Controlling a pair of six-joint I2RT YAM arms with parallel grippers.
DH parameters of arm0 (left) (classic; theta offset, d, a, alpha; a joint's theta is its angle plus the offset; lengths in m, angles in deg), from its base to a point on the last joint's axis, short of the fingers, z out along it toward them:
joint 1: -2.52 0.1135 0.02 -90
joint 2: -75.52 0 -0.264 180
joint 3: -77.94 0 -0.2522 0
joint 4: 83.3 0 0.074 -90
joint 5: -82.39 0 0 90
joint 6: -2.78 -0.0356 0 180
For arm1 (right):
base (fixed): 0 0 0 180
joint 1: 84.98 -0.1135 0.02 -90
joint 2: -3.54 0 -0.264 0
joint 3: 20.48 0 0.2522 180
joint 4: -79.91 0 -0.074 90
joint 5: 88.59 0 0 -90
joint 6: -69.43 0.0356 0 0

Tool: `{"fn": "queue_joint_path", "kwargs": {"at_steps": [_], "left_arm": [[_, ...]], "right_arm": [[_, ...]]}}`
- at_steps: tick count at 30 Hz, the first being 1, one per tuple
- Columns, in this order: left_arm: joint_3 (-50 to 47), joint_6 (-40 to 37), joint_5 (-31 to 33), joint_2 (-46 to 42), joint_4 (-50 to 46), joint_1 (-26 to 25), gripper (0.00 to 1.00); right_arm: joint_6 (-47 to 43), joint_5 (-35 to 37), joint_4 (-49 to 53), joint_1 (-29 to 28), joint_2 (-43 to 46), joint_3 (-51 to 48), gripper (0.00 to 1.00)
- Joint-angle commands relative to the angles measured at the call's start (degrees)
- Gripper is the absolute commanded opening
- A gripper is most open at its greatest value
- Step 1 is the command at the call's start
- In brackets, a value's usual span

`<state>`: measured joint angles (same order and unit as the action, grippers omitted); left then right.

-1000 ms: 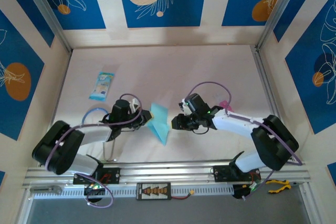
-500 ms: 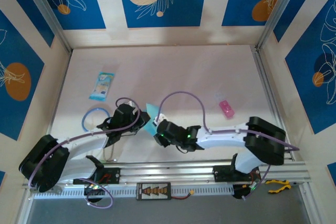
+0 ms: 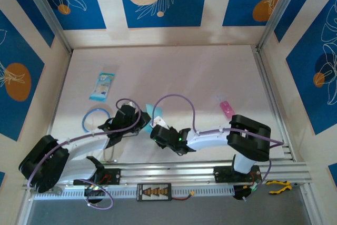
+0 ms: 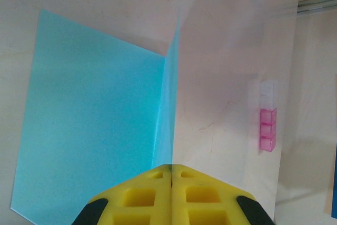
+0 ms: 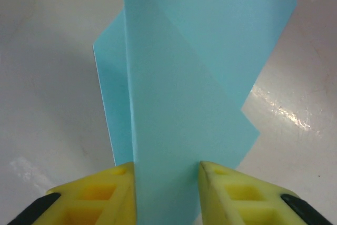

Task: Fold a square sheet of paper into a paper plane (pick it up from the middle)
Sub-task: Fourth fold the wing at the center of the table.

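Between the left fingers, shut on its crease, the paper juts forward; the right fingers stand apart astride a flap. Probably limp and easily torn: pinch creases, not loose edges

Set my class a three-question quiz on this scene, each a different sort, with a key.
1. True or false: the left gripper is shut on the thin light-blue paper sheet.
2. What lies on the pale table near the right arm? A) small pink translucent strip B) red ball C) green cup
3. Fill in: the paper stands between the right gripper's two yellow ____.
Key: 1 true; 2 A; 3 fingers.
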<state>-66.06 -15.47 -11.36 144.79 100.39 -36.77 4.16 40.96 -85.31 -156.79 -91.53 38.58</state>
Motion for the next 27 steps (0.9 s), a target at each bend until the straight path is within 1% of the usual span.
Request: {"fn": "queue_joint_path", "kwargs": {"at_steps": [1,3,9,17,24,27], "left_arm": [[1.7,0.5,1.4,0.0,-1.2,-0.6,0.0],[1.8,0.5,1.4,0.1,-1.3,-0.5,0.0],[2.0,0.4,1.1,0.6,-1.3,-0.5,0.01],[2.2,0.3,0.8,0.7,-1.5,-0.6,0.04],[2.5,-0.1,0.4,0.9,-1.6,-0.6,0.07],[2.5,-0.2,0.2,1.0,-1.7,-0.5,0.1]], "right_arm": [[0.8,4.0,0.9,-1.2,-0.5,1.5,0.32],[0.7,4.9,1.1,-1.6,-0.4,1.4,0.28],[0.5,4.8,1.7,-1.8,-0.6,1.8,0.18],[0.7,3.2,1.8,-0.9,-0.9,1.7,0.13],[1.2,2.6,2.2,-0.4,-1.4,1.8,0.1],[1.2,2.1,1.6,-0.2,-1.3,1.5,0.07]]}}
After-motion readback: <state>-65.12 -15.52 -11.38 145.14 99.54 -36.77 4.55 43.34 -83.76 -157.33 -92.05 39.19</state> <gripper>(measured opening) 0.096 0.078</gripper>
